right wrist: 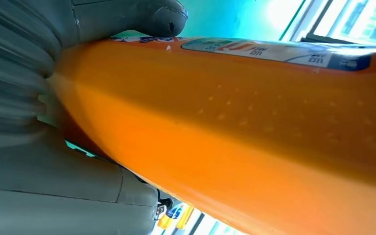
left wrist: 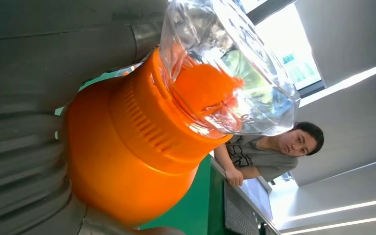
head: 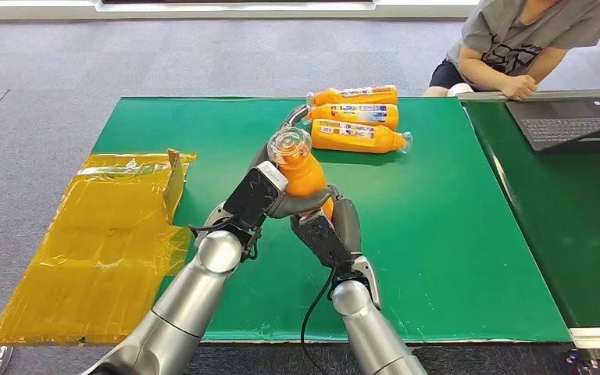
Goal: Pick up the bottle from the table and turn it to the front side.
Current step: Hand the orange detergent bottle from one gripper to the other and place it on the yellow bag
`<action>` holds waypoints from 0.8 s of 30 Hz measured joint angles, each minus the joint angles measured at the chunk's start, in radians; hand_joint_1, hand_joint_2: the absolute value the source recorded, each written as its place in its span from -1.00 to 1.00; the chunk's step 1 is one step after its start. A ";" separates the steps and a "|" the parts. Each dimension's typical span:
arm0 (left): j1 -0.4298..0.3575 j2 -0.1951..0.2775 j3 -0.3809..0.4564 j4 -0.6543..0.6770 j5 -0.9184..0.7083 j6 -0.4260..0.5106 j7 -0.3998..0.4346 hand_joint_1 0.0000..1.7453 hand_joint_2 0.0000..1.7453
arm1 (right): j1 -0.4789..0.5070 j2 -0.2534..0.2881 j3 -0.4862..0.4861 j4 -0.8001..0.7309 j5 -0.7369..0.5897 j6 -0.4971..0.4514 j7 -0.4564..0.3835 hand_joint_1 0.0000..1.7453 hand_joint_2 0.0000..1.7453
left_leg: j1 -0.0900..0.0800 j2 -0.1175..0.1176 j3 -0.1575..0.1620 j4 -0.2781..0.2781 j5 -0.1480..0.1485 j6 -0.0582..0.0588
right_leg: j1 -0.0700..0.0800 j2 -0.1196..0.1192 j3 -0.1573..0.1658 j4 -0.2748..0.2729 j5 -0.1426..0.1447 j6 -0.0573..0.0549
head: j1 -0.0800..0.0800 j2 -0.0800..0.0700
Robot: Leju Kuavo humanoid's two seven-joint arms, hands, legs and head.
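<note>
An orange bottle (head: 303, 170) with a clear cap cover (head: 290, 143) is held up above the green table (head: 437, 234), its cap end tilted up toward the head camera. My left hand (head: 263, 191) grips it near the neck; in the left wrist view the orange neck (left wrist: 127, 152) sits against the grey hand (left wrist: 24, 147). My right hand (head: 326, 226) holds the lower body. The right wrist view has the orange body (right wrist: 254, 132) with a strip of its label (right wrist: 274, 51) and my right hand (right wrist: 39, 166) wrapped round it.
Three more orange bottles (head: 355, 117) lie side by side at the back of the table. A crumpled yellow plastic sheet (head: 101, 234) covers the table's left edge. A laptop (head: 566, 121) rests on the neighbouring table, with a person (head: 516, 39) seated behind it.
</note>
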 joint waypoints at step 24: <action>-0.018 -0.006 0.010 0.002 0.046 -0.148 -0.022 1.00 1.00 | -0.004 0.000 -0.009 0.012 -0.013 -0.012 -0.015 1.00 1.00 | 0.000 0.000 0.000 0.000 0.000 0.000 | 0.000 0.000 0.000 0.000 0.000 0.000 | 0.000 0.000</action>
